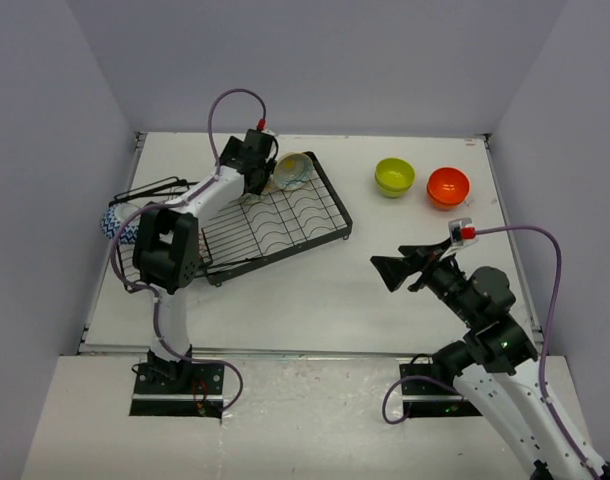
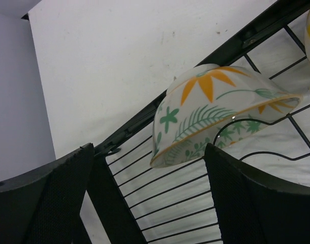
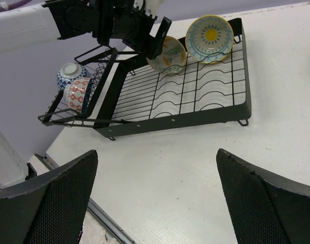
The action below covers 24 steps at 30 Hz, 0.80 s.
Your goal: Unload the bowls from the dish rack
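White ceramic with orange and green leaves: eyeing that small round bowl (image 2: 216, 109) as the likely next one out. Finding it standing on edge at the far end of the big black wire dish rack (image 3: 195, 109), just beside a cream teal-rimmed bowl (image 3: 210, 36). Hovering the left hand (image 1: 259, 163) straight in front of it, fingers (image 2: 48, 203) spread wide, gripping nothing, with the bowl just ahead of the tips, not between them. Hanging the right hand (image 1: 395, 262) well apart over the white tabletop (image 1: 285, 300), also gaping, also empty. Calling the left arm far nearer; probably needing just a short push forward.
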Tool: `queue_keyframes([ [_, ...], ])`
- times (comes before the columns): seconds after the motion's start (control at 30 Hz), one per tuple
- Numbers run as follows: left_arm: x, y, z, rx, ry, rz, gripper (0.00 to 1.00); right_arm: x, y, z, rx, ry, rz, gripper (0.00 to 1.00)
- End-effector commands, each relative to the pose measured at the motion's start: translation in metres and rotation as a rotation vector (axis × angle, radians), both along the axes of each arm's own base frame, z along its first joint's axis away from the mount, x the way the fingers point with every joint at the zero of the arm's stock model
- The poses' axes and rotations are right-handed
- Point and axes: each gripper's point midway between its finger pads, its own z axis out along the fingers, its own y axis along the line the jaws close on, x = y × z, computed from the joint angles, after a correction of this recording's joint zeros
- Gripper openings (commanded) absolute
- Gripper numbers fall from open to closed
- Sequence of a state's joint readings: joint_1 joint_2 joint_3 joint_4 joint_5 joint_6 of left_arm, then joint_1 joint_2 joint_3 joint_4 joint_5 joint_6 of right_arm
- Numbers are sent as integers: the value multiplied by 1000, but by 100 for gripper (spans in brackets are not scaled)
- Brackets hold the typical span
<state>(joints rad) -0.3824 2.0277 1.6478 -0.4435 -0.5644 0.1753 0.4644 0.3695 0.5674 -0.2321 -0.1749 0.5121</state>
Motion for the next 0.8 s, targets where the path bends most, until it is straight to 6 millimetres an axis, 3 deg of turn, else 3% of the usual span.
queue_keyframes([
  [0.0, 24, -4, 8, 5, -59, -60, 86, 0, -5, 8, -4, -43, -17, 99],
  [0.03, 25, -5, 7, 8, -60, -63, 79, 0, -5, 8, -8, -46, -19, 99],
  [0.4, 34, -4, -12, 5, -52, -84, 46, -3, -5, 12, -6, -63, -8, 99],
  [0.5, 32, -4, -13, 0, -54, -80, 35, -3, -5, 10, -7, -60, -12, 99],
  [0.67, 30, -3, -5, 3, -85, -73, 29, -2, -4, 10, -5, -61, -8, 99],
  [0.77, 29, -4, 2, 45, -101, -77, 19, -3, -4, 10, -4, -62, -5, 99],
])
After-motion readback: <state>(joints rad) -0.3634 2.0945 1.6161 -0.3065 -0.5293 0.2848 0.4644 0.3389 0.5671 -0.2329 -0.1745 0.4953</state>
